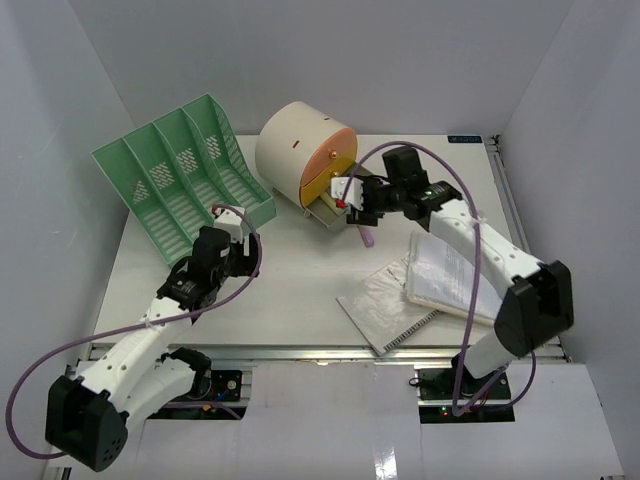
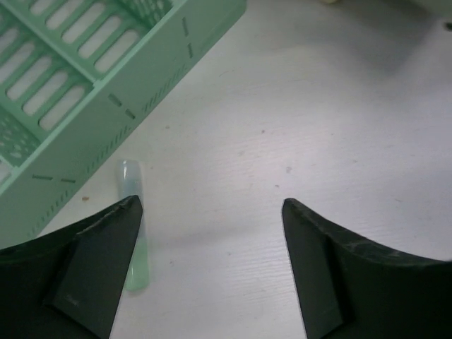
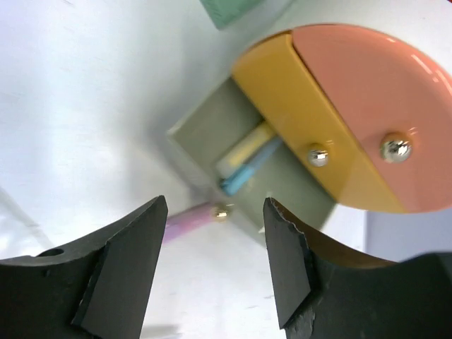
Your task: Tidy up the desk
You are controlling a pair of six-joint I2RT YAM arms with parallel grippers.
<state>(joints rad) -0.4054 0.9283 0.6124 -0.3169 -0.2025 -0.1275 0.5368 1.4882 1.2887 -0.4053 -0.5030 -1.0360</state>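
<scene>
The white desk holds everything. My left gripper hovers low over it by the green file rack's front corner, open with bare tabletop between the fingers. A pale green pen lies just beside its left finger, next to the rack. My right gripper stands open in front of the drum unit's pulled-out grey drawer, which holds a yellow pen and a blue pen. A pink-purple pen lies on the desk at the drawer's front, by its brass knob.
The green slotted file rack lies tilted at the back left. The cream drum-shaped drawer unit with an orange face stands at the back centre. A spiral notebook and a stack of papers lie under the right arm.
</scene>
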